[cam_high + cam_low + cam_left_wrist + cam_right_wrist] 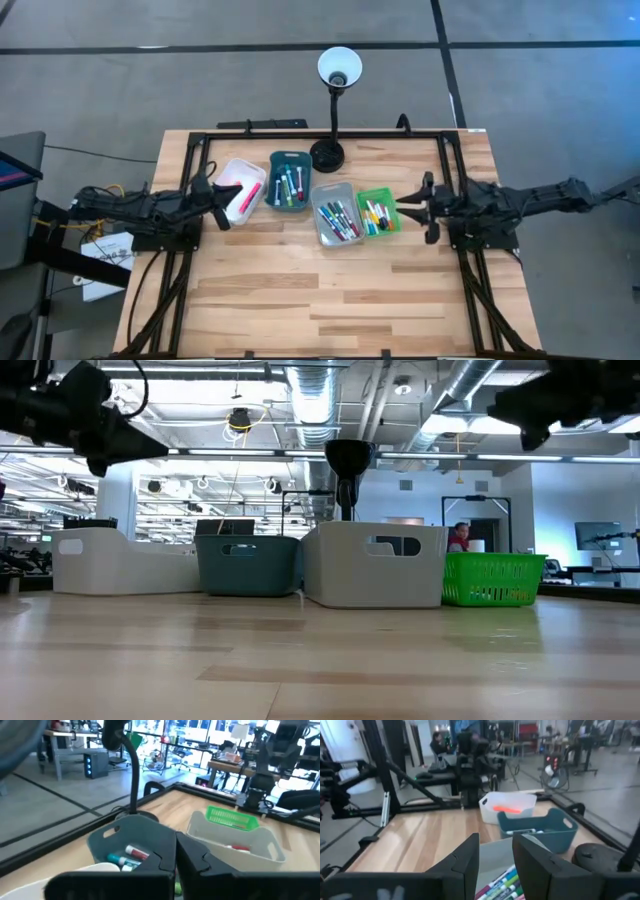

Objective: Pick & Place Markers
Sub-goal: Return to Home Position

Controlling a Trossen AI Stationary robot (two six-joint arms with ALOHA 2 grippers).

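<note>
Set in an open workshop with a grey floor, on a pale wooden table [330, 290] with a desk lamp [338, 68] at the far edge. Shows no markers [338, 218] loose on the wood in the high view: all lying in four bins, lined up between the two claws. Judged as sorting complete, with only the parking of the arms left. Just ahead of the left gripper [176, 845]: white bin [232, 178], holding pink ones; beyond it, teal bin [290, 156], holding a handful of mixed colours. Just ahead of the right gripper [495, 837]: green bin [380, 192], holding several; beyond it and touching, gray bin [332, 187], the fullest. On the left, closed to a sliver, with nothing gripped. On the right, partly spread, likewise with nothing gripped. Held above rim height in the low view, clear of every bin.
</note>
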